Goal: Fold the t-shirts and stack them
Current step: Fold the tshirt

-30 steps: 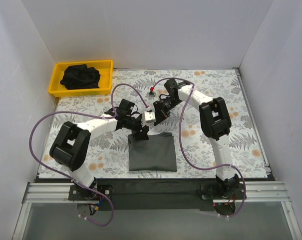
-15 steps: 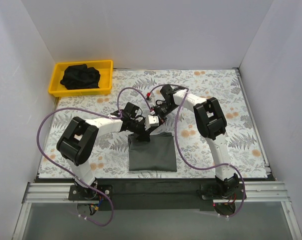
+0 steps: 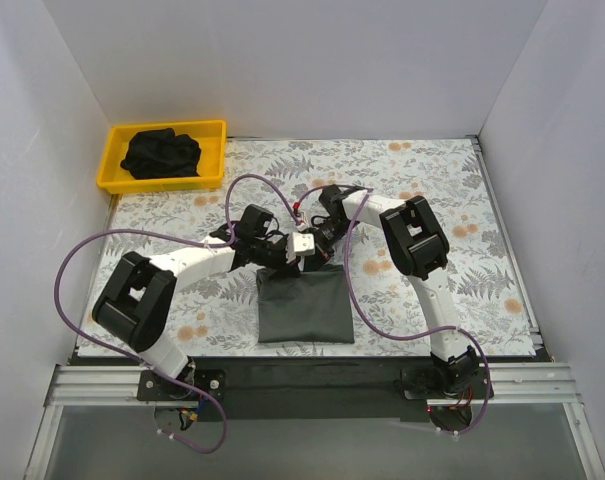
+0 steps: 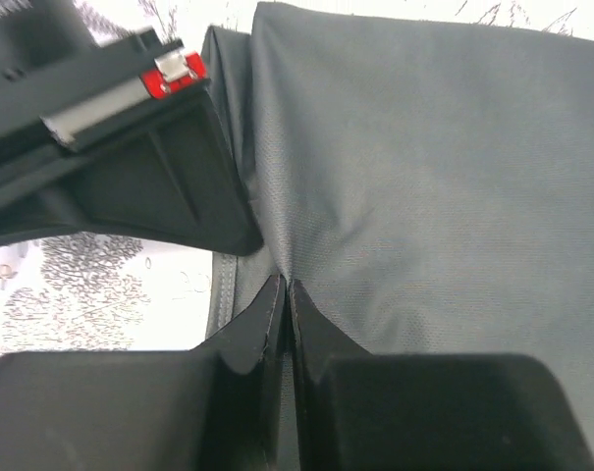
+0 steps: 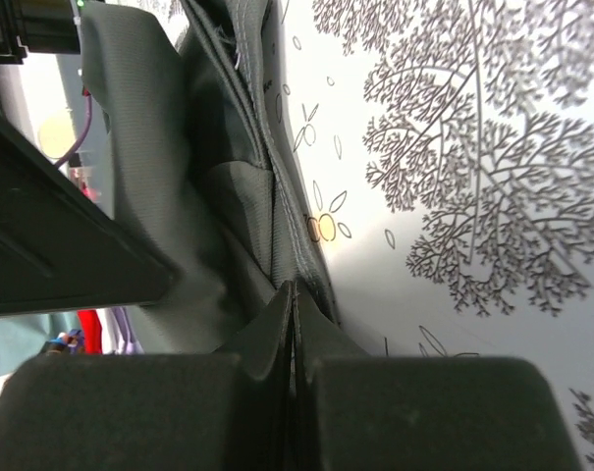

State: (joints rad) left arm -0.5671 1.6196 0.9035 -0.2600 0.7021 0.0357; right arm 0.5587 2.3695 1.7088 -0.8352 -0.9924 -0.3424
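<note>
A dark grey t-shirt (image 3: 304, 306) lies folded into a rectangle on the floral table near the front middle. My left gripper (image 3: 285, 262) is at the left of its far edge, shut with cloth pinched between the tips, as the left wrist view (image 4: 285, 290) shows with a crease running from them over the t-shirt (image 4: 424, 177). My right gripper (image 3: 319, 256) is at the same far edge, shut on the layered hem in the right wrist view (image 5: 292, 290). More black t-shirts (image 3: 160, 153) lie bunched in the tray.
A yellow plastic tray (image 3: 110, 172) stands at the back left corner. White walls close in the table on three sides. Purple cables loop above both arms. A small red connector (image 3: 300, 209) sits on the cable of the right arm.
Both grippers have come together and moved nearer over the t-shirt's far edge. The t-shirt lies much as before.
</note>
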